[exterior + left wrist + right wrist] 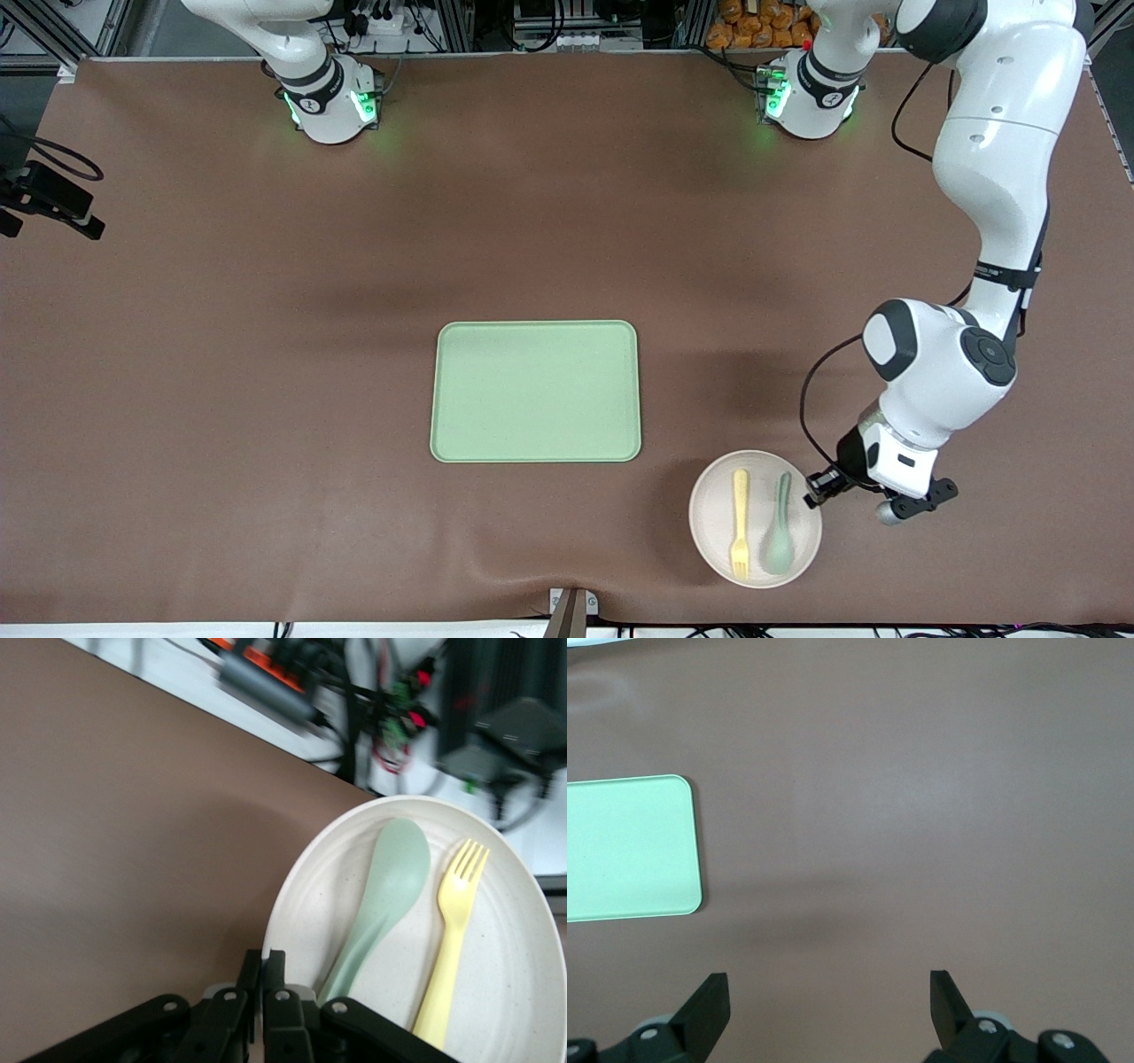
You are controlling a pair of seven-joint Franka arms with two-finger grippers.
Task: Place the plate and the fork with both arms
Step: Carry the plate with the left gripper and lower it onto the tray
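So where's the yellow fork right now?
The fork lies on the plate beside the green spoon, toward the left arm's end, nearer the front camera than the tray.

Beside the black left gripper (819, 489), an off-white speckled plate (709, 523) carries a pale yellow fork (740, 523) and a pale green spoon (780, 532). The tray (536, 391) is plain pale green on a brown table (221, 354). The 2 white arms have green-lit bases.

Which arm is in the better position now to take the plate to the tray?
The left. The left gripper is shut on the rim of the plate, which carries the fork and a spoon. The right gripper hangs open over bare table beside the tray.
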